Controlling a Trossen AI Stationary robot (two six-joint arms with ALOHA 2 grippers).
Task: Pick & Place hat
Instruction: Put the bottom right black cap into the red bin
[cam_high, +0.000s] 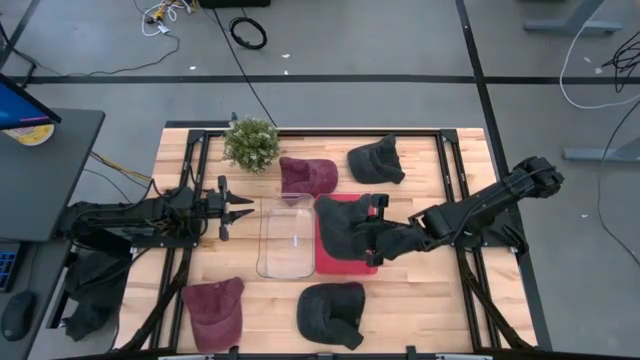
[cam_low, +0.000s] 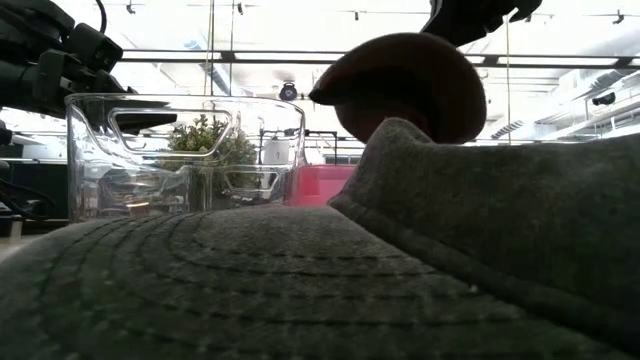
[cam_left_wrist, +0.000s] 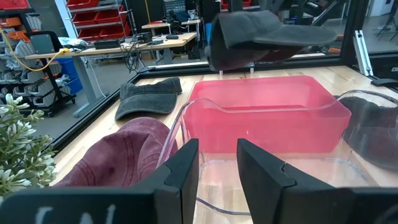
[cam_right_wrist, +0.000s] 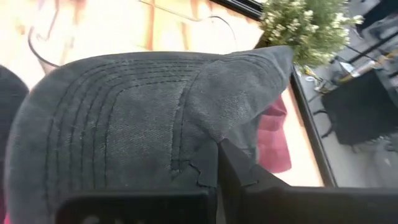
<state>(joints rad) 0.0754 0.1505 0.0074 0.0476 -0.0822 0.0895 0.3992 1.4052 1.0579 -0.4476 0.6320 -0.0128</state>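
Right gripper: fingers pressed together on the fabric of a dark grey cotton baseball cap, holding it up over the red bin; in the right wrist view the cap's stitched brim and crown fill the picture just ahead of the fingers.
Held cap, position: lifted above the red rectangular plastic bin, clear of its floor; in the left wrist view it hangs over the bin's far wall.
Left gripper: waiting at the left side of the table, fingers apart and holding nothing, pointed at the clear bin.
Clear rectangular plastic bin: sits at the table's middle, touching the red bin's left side; it stands between the left gripper and the red bin.
Maroon baseball cap, far: lies on the table just beyond the clear bin, beside the plant.
Small potted plant with pale green leaves: stands at the far edge of the table, left of the maroon cap.
Dark cap, far right: lies beyond the red bin, apart from it.
Maroon baseball cap, near left: lies at the near edge of the table.
Dark cap, near middle: lies at the near edge, below the bins; in the low view it blocks most of the picture.
Light wooden table top with black frame: bears everything above.
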